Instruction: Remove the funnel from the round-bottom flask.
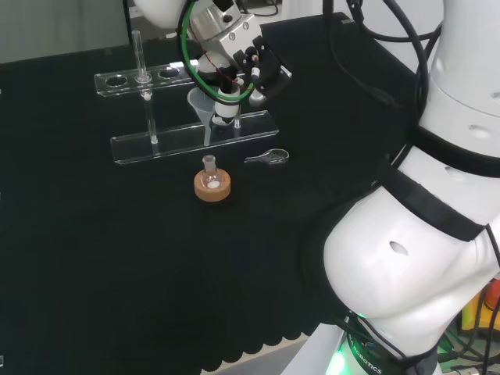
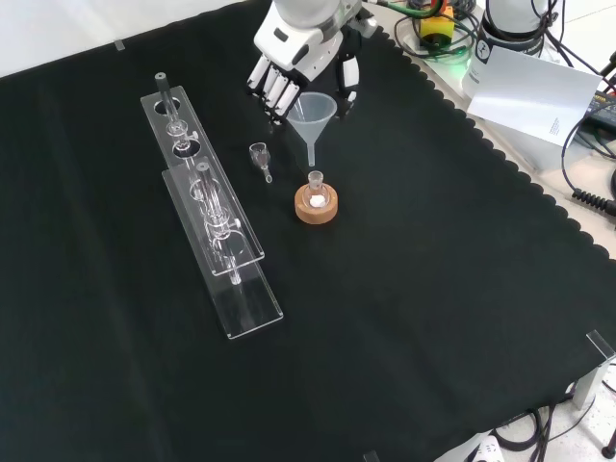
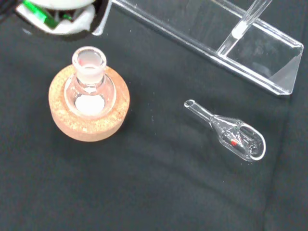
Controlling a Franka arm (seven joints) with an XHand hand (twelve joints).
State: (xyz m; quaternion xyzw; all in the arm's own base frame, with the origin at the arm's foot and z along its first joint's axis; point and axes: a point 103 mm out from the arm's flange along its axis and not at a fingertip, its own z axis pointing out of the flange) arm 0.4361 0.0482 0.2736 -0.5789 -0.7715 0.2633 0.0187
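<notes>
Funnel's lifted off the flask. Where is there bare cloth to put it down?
In the front view the funnel in the hand hangs above the flask. Bare cloth lies right of and below its cork ring, out to the scalloped edge. It is crowded to the left: glass scoop, then the clear racks.

The tabletop (image 2: 433, 318) is covered with plain black cloth. The robot hand (image 2: 300, 60) is coloured white and black. The funnel (image 2: 314, 115) is seen as clear with a whitish tint. The flask (image 3: 89, 86) is of clear glass, and something white is seen at its bottom. The stand (image 3: 89, 126) under it is of light brown speckled cork. A small clear glass scoop (image 3: 230, 136) is marked inside with a red spot. The rack (image 2: 214, 217) is made of clear plastic.
</notes>
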